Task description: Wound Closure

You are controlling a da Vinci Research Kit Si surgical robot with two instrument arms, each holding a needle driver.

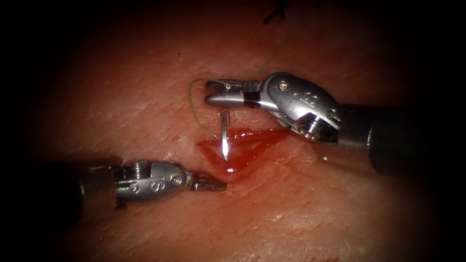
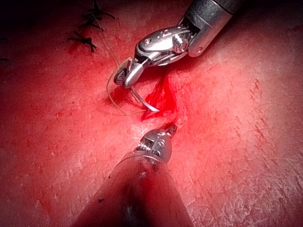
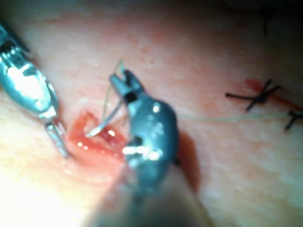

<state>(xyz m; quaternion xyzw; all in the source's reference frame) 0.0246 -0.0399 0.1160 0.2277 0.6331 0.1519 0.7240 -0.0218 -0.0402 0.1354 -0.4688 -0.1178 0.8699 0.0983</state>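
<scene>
The needle (image 1: 225, 133) is held near its thread end by the closed right tool (image 1: 213, 92), its tip over the cut (image 1: 233, 148), not in tissue (image 1: 121, 97). The left tool (image 1: 213, 185), closed and empty, is seen just beside the cut. Dark knots (image 3: 258, 97) are shown in the wrist views.

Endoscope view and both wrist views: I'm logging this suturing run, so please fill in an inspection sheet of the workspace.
Surface: tissue with an open cut holding red fluid.
Job's things: needle held near its rear end, tip down over the cut, not clearly in the tissue; thread loops left of the cut.
Clutter: finished dark stitches.
Grippers: right tool shut on the needle; left tool shut, holding nothing, at the cut's lower edge.
Cables: nothing seen.
Surroundings: dark.
</scene>
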